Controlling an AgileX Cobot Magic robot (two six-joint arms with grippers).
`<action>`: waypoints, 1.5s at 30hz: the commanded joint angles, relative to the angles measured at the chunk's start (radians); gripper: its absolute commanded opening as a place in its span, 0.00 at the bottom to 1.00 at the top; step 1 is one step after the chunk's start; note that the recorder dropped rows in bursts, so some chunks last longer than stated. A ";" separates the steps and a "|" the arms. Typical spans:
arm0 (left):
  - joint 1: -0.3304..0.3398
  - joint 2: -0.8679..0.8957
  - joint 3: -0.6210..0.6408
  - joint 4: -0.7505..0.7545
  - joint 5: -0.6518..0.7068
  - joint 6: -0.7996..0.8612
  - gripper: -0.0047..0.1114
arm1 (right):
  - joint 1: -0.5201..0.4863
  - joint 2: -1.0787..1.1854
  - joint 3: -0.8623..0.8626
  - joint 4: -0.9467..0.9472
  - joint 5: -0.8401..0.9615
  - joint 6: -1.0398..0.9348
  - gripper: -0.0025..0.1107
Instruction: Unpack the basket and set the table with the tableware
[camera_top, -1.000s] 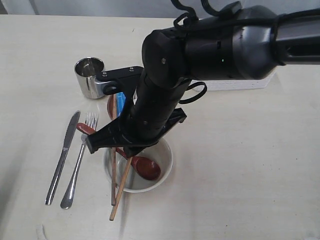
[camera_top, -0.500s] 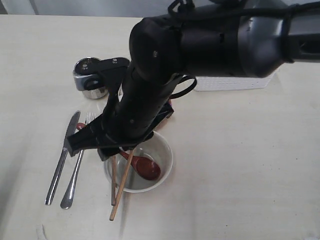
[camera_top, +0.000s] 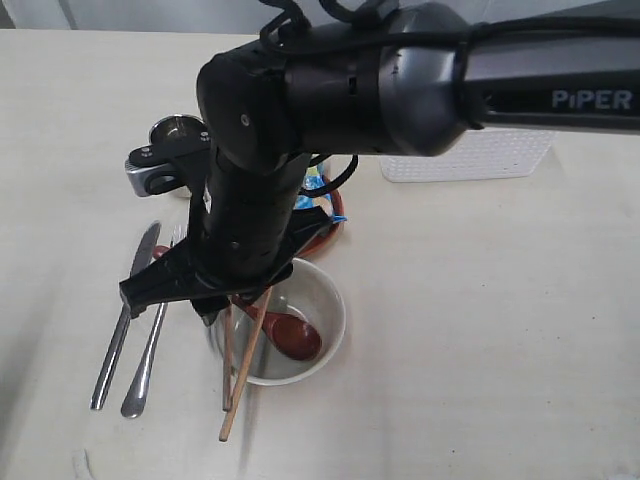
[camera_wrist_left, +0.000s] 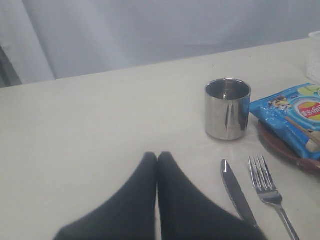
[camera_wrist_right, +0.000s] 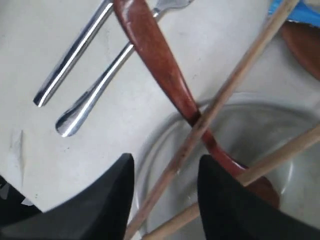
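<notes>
Right wrist view: we see our right claw (camera_wrist_right: 166, 159) spread, one chopstick (camera_wrist_right: 231, 90) passing between its fingers (camera_wrist_right: 100, 200), over the bowl (camera_wrist_right: 260, 125).

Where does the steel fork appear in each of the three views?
Exterior view: the fork lies at lower left, left of the bowl.
Left wrist view: fork at the picture's lower right, near the steel cup.
Right wrist view: its handle crosses the picture's upper left.
Shared landmark: the knife lying alongside it.
</notes>
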 joint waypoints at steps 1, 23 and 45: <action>0.002 -0.003 0.002 -0.001 -0.006 0.000 0.04 | -0.001 0.009 -0.019 -0.037 0.043 0.029 0.37; 0.002 -0.003 0.002 -0.001 -0.006 0.000 0.04 | 0.034 0.048 -0.021 -0.064 0.021 0.050 0.37; 0.002 -0.003 0.002 -0.001 -0.006 0.000 0.04 | 0.034 0.035 -0.021 -0.074 0.131 0.052 0.02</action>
